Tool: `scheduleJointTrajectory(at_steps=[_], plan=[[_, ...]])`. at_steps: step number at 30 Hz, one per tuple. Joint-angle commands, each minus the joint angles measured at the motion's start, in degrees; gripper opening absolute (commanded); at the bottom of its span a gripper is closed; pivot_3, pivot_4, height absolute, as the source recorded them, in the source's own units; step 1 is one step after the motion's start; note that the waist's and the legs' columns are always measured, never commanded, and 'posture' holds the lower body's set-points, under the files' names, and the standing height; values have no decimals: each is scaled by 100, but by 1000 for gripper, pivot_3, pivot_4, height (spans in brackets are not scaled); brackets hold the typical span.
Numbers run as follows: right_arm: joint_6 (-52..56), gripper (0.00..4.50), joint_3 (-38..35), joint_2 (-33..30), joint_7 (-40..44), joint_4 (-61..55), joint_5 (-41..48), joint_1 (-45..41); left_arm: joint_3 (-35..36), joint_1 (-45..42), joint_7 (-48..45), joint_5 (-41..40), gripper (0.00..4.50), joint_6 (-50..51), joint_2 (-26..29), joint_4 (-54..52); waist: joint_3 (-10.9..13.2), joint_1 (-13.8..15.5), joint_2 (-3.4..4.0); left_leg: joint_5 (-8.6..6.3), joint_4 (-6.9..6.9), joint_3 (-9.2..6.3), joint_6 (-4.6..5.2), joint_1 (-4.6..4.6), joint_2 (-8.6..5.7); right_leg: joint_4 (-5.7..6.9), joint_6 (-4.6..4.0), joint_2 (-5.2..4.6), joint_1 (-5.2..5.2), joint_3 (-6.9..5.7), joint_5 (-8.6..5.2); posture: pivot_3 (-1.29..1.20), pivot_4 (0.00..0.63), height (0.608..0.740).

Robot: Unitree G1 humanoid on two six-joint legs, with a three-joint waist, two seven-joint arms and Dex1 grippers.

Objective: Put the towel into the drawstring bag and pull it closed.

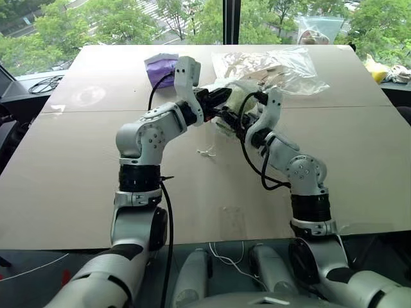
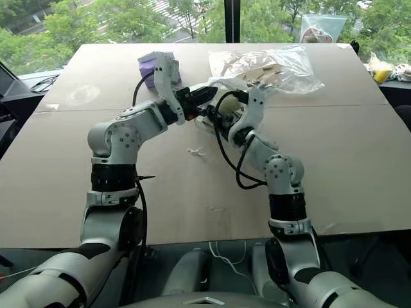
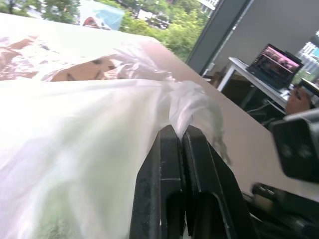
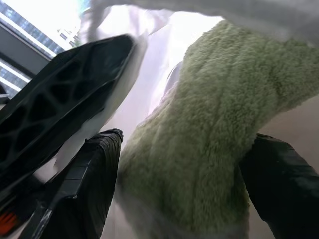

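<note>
The translucent white drawstring bag [image 3: 75, 139] lies at the middle of the table, between my two hands. My left gripper [image 3: 179, 132] is shut, pinching a bunched fold of the bag's fabric at its mouth; in the head view it reaches in from the left [image 1: 221, 96]. The light green towel [image 4: 214, 124] sits inside the bag, under the white fabric. My right gripper [image 4: 184, 164] is at the bag's mouth with its black fingers [image 4: 99, 169] spread wide on either side of the towel. Most of the towel is hidden in the head views.
A purple tissue pack [image 1: 160, 67] lies just behind my left hand. A clear plastic bag with brown-beige contents [image 1: 270, 67] lies behind the drawstring bag. A loose white cord [image 1: 207, 153] rests on the table in front of it. Cables [image 1: 45, 83] lie off the table's left edge.
</note>
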Motion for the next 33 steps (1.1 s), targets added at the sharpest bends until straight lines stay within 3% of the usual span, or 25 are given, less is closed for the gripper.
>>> scheduleJointTrajectory(at_steps=[1,6,9,12,16,24,33], plan=[[463,3916,-166,-299,205,-795,372,51,29,-243,-55,12,0,-173,-9,49,0,23,0,0,0,-1,0,-1,-1,0,0,-1,0,0,0,0,150,740],[1047,3916,-391,-1106,925,-1673,1188,348,29,-267,-84,25,0,-245,-78,123,0,76,0,0,0,0,1,-3,-5,-3,1,-5,1,-1,-1,0,150,740],[914,3916,-275,-1818,1447,-2091,954,581,9,-239,-93,21,0,-241,-107,83,0,90,0,0,-1,0,1,-3,-5,-3,2,-4,0,-1,-1,0,150,740],[590,3916,119,-2309,1439,-1948,113,732,-16,-197,-140,16,0,-225,-109,36,0,74,-1,0,2,3,1,-1,-5,-3,4,-4,1,1,-2,0,150,740],[-426,3916,1608,-3271,1763,-1390,-1816,1111,-47,-177,-181,41,0,-233,-101,12,0,92,0,0,3,6,0,4,-5,-1,23,-3,1,2,-14,0,150,740],[-2224,3916,1804,-2613,1878,660,-3232,726,-56,-184,-214,43,0,-187,-23,-34,0,90,-1,1,7,14,-1,3,-6,1,5,-3,0,11,0,0,150,740],[-3370,3916,1237,-1688,2123,2512,-3415,30,-64,-163,-195,40,0,-172,15,-106,0,94,-1,1,7,7,-1,2,-9,1,2,-7,2,8,1,0,150,740]])
